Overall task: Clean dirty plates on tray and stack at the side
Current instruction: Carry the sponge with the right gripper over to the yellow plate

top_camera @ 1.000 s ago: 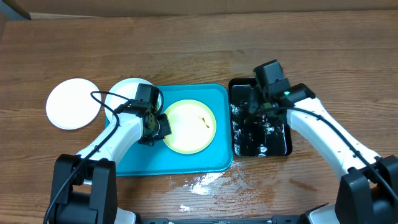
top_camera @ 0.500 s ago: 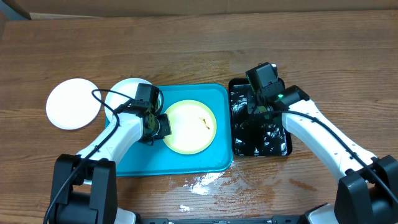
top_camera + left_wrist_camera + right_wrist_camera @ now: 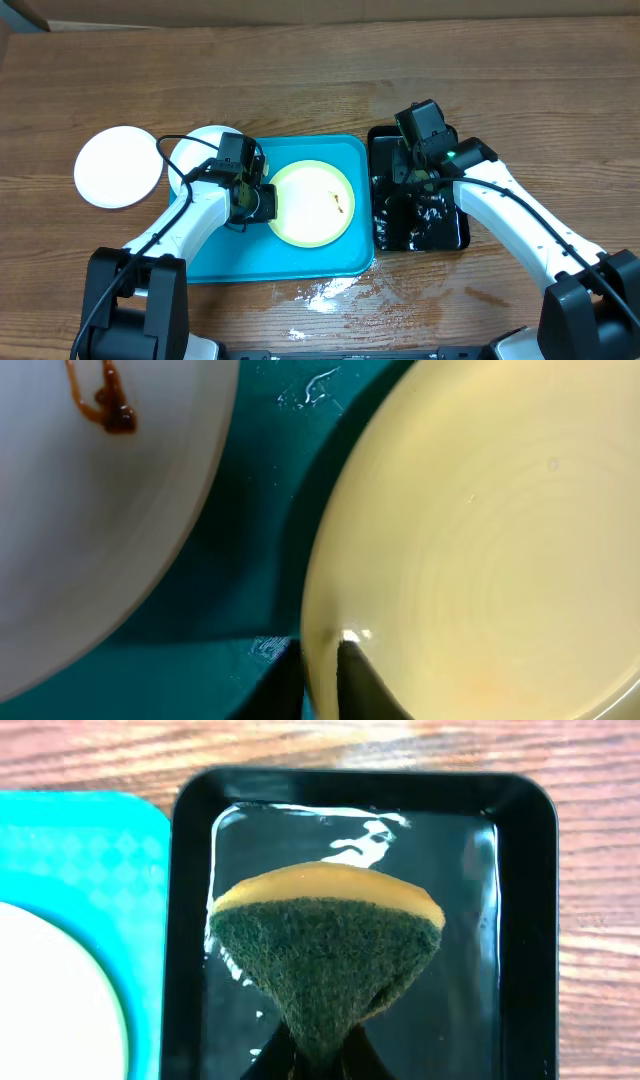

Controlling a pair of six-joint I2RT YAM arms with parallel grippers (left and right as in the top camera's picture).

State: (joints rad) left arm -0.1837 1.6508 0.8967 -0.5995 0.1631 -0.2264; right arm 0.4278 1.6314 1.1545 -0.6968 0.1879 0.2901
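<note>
The left gripper point(image 3: 322, 678) is pinching the left rim of the yellow plate point(image 3: 480, 540). Its dark fingers point(image 3: 365, 685) are sitting one on each side of the edge, with little more than the rim between them. The plate is lying flat in the middle of the teal tray point(image 3: 290, 258) and is showing a small brown speck point(image 3: 340, 201) right of its centre. Just beyond the pinched rim, a strip of wet tray floor is separating the yellow plate from the smeared white plate point(image 3: 90, 530), which is carrying a streak of brown sauce point(image 3: 105, 405) and is overlapping the tray's far-left corner. Further left, well apart from the tray, a bare white plate point(image 3: 118, 166) is resting on the wooden table point(image 3: 320, 80). On the other side, the right gripper point(image 3: 325, 1062) is clamping the narrow end of a sponge point(image 3: 325, 955), green scouring face toward the camera and yellow back behind it. It is hanging over the black tray point(image 3: 540, 920), which is holding shallow water and is sitting just beside the teal tray's right edge. A water puddle point(image 3: 325, 292) is glistening on the table below the teal tray.
</note>
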